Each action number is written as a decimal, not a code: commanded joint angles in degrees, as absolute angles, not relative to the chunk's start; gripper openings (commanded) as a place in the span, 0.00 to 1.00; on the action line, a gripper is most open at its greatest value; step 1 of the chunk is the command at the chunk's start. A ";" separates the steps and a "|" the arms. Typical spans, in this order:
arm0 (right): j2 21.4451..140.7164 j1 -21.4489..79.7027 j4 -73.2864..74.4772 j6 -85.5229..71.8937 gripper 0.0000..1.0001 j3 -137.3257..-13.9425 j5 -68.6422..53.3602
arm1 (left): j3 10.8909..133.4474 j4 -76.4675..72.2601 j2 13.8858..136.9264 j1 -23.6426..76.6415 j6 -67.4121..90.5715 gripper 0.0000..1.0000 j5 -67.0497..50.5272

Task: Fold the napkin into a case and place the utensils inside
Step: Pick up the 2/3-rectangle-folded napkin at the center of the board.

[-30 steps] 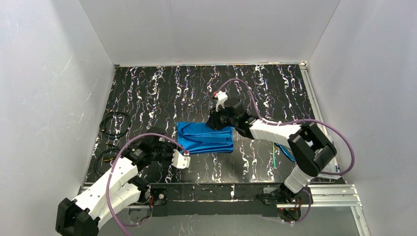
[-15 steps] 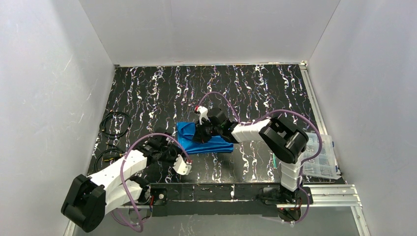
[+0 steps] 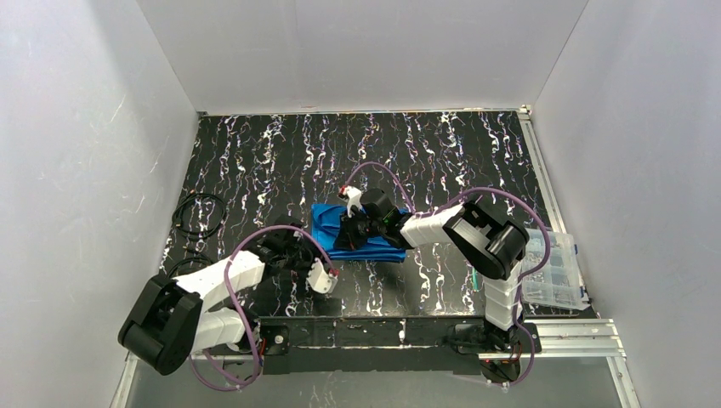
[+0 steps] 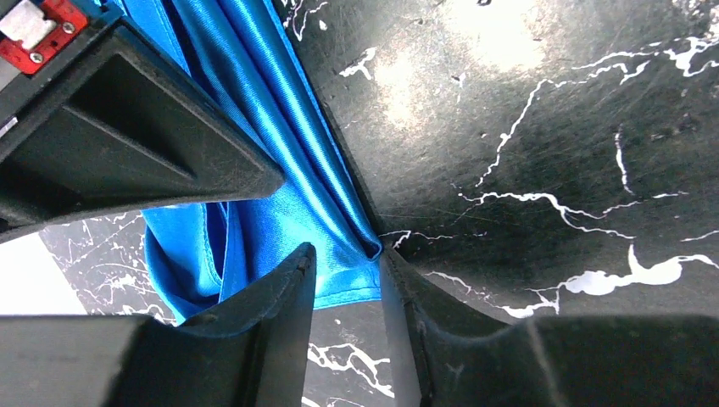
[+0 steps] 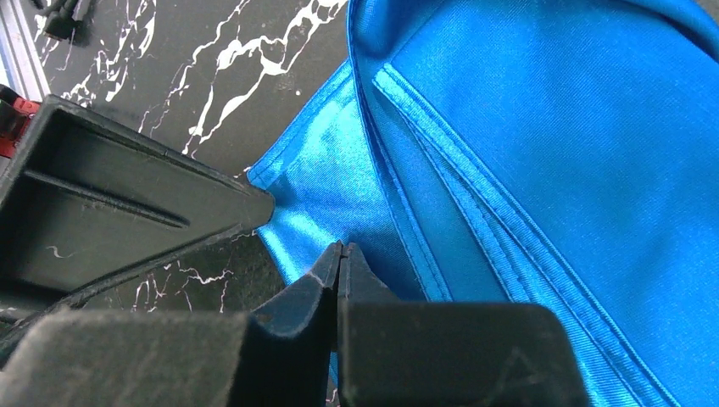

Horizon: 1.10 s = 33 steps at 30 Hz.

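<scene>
Black marbled worktop (image 3: 255,170), folded blue napkin (image 5: 551,170). Its top layer is pinched by the right hand (image 5: 339,254), seemingly for folding; the left hand (image 4: 346,254), fingers slightly apart, straddles a corner.

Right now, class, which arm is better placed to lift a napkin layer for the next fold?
Right. The right fingers are shut at the napkin edge, seemingly pinching a layer; the left fingers only straddle a corner, open.
</scene>
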State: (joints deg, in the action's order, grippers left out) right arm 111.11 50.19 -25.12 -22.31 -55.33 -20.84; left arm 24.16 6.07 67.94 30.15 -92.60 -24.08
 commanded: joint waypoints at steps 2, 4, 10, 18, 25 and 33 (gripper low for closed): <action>112.61 49.32 -27.55 -22.83 0.07 -54.67 -22.33 | 23.03 12.15 65.84 29.89 -92.86 0.27 -25.15; 112.88 49.20 -27.78 -23.08 0.07 -54.50 -22.58 | 22.96 13.04 64.42 29.91 -91.97 0.18 -25.96; 113.61 49.12 -28.02 -23.46 0.07 -54.01 -22.88 | 27.95 12.66 67.05 29.88 -83.69 0.04 -24.58; 113.92 48.37 -27.51 -23.91 0.06 -54.08 -23.57 | 28.66 16.90 67.78 27.57 -92.45 0.32 -25.86; 113.41 47.75 -27.25 -24.14 0.05 -53.54 -23.84 | 27.69 19.63 67.21 26.74 -100.32 0.41 -27.20; 113.79 47.81 -26.81 -24.76 0.04 -53.35 -25.23 | 31.80 16.19 76.68 26.11 -104.01 0.41 -26.59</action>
